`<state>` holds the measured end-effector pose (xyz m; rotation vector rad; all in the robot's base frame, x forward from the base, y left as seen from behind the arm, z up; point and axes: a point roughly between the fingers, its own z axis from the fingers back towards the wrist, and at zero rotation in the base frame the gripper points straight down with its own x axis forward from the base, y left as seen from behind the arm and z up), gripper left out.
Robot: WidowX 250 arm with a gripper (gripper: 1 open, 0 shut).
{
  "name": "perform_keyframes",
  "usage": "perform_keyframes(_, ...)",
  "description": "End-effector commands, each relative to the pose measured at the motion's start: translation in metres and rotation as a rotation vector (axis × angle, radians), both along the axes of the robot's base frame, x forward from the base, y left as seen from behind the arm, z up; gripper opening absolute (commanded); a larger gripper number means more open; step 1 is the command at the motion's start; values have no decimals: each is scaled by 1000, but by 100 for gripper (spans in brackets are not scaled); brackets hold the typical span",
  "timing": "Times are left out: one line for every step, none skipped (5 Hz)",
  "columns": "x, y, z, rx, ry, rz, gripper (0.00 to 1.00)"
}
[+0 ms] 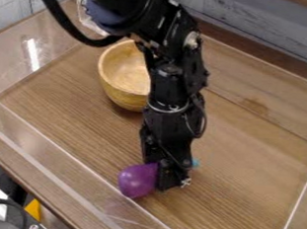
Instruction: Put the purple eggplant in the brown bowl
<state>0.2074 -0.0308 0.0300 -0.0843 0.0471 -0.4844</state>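
Observation:
The purple eggplant (137,181) lies on the wooden table near the front. Only its plump left end and a bit of its teal stem tip show. My gripper (169,177) points straight down and sits low over the eggplant's right part, with its black fingers covering most of that part. The fingers stand on either side of the body, but their contact with it is hidden, so I cannot tell whether they grip it. The brown bowl (115,94) stands upright behind and to the left, a hand's length from the eggplant, with its hollow showing nothing inside.
A clear plastic wall (60,169) runs along the front and left sides of the table. A grey plank wall (275,21) rises at the back. The arm's black links and cable (70,27) pass over the bowl's right side.

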Motion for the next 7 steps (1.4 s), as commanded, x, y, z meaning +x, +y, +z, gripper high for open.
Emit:
perform_keyframes(16, 5, 18, 12, -63, 32, 0)
perform_keyframes(24, 12, 27, 44, -77, 76, 0)
perform_keyframes(32, 21, 40, 82, -95, 114, 0)
perform_keyframes(40, 31, 61, 109, -114, 160, 0)
perform_keyframes(49, 50, 74, 138, -125, 207, 0)
perform_keyframes(56, 76, 70, 161, -140, 236, 0)
perform_keyframes(56, 94, 63, 172, -148, 245, 0)
